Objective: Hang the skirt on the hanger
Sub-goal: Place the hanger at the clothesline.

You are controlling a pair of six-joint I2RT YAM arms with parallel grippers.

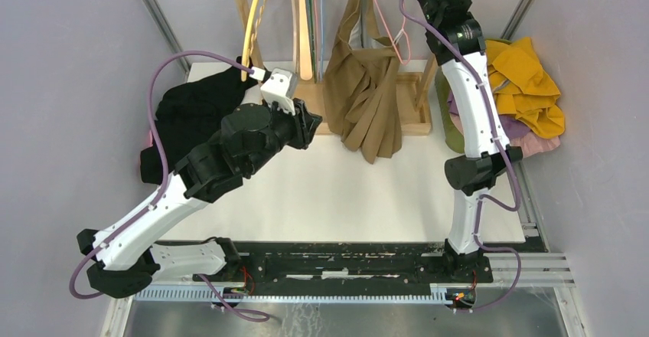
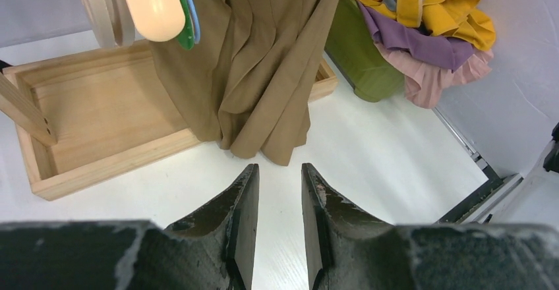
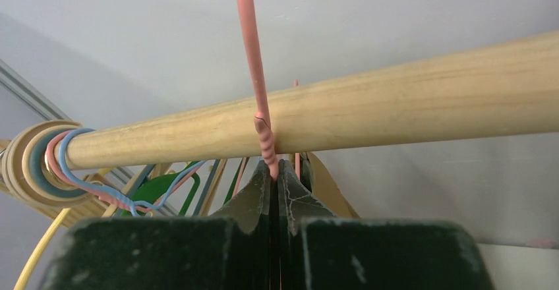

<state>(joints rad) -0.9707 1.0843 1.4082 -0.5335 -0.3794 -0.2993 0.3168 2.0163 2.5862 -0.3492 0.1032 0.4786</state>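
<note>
While the tan skirt (image 1: 367,99) hangs from the pink hanger (image 1: 386,24) over the far-edge wooden tray (image 1: 414,115), the green bin (image 1: 443,92) in the far right corner holds yellow, purple and pink clothes (image 1: 528,84). Left wrist: left gripper (image 2: 279,178) slightly apart, empty. Right wrist: right gripper (image 3: 275,171) pinches the hanger at the wooden rod (image 3: 409,99).

No writing, label or number can be read anywhere.

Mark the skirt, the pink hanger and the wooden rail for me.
skirt (image 1: 371,107), top view, middle of the hanging folds.
pink hanger (image 3: 253,59), right wrist view, wire above the rail.
wooden rail (image 3: 409,105), right wrist view, bare stretch right of the hanger.
</note>
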